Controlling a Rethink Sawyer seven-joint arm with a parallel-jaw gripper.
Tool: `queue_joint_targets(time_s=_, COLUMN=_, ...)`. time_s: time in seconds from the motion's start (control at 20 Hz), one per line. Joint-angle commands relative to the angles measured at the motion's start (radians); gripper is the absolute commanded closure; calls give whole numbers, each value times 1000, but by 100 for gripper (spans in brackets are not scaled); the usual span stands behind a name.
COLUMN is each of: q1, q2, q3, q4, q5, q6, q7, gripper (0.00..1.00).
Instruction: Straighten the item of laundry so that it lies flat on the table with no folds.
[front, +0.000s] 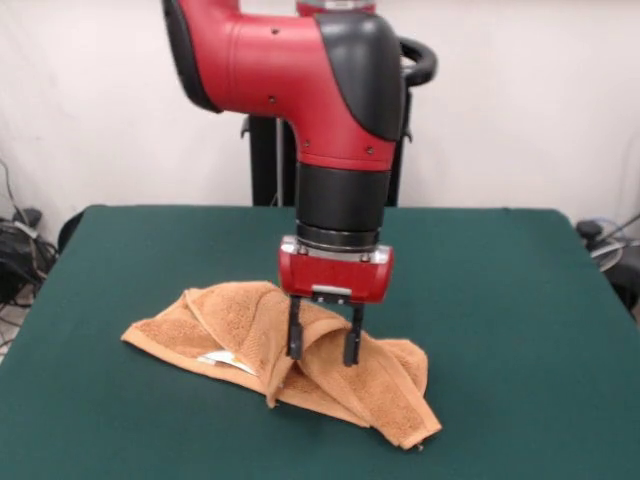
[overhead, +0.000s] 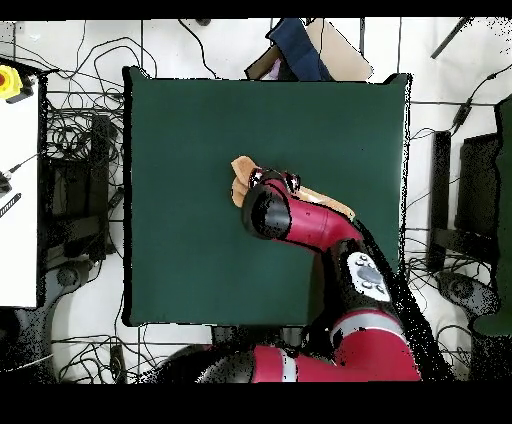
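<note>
Down low, pincer (front: 325, 345): two dark fingers (front: 295, 335) hang straight down and stand apart, one to each side of a raised ridge in the towel. Their tips reach the cloth, but they are merely straddling the fold, so it does not have hold of anything.
Pincer in overhead view (overhead: 277, 183): mostly hidden beneath the wrist; only a little of the head shows.
Towel (front: 290, 355): orange-tan terry, bunched and folded over itself, lying on the tabletop near its middle and toward the camera-side half in the front view.
Towel long axis: in the front view it runs from the left end, lying a little farther back, across to the lower right end, which comes to a tapered corner well in from the front edge.
Towel folds: several overlapping flaps meet under the pincer, with a hemmed band curving over the left hump.
Label (front: 224, 360): small and white, on the left part's near edge.
Towel from above (overhead: 240, 178): only a tan strip shows on either side of the arm.
Arm (front: 300, 70): red and black, coming in from above, with the wrist vertical over the towel.
Arm from above (overhead: 320, 228): reaches diagonally from the base at the bottom toward the centre.
Tabletop (front: 520, 300): dark green.
</note>
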Motion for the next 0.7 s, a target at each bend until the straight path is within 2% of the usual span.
queue_joint_targets(time_s=0.05, q1=203, q2=44, q3=-235, q4=-97, q5=79, q6=176, q7=202, gripper=0)
queue_joint_targets(time_s=0.25, q1=350, q2=133, q3=-443, q4=-147, q5=123, q6=179, q7=249, gripper=0)
queue_joint_targets(time_s=0.35, q1=400, q2=173, q3=-514, q4=-158, q5=138, q6=151, q7=262, gripper=0)
queue_joint_targets(time_s=0.7, q1=436, q2=204, q3=-546, q4=-122, q5=181, q6=71, q7=274, gripper=0)
